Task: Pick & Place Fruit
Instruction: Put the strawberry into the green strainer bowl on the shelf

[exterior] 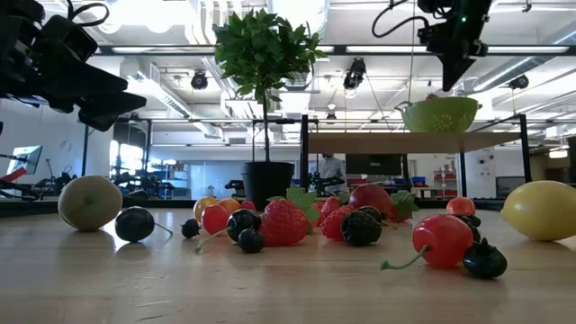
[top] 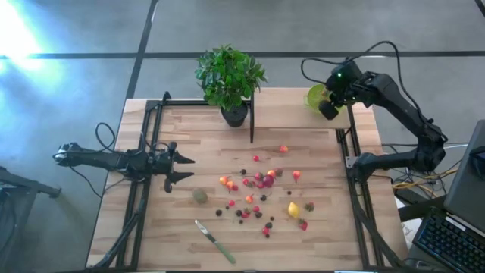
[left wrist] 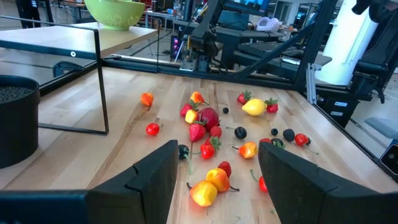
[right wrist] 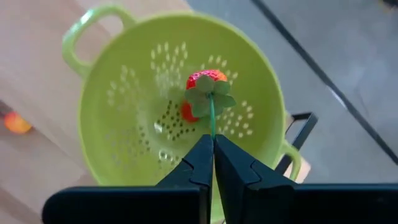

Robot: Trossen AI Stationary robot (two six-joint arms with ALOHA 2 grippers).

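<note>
- No text, label, brand, number or sign can be read in any of the four views
- Nothing written is seen on the table, the arms or the toy pieces; the room behind is too far off for lettering to be made out
</note>
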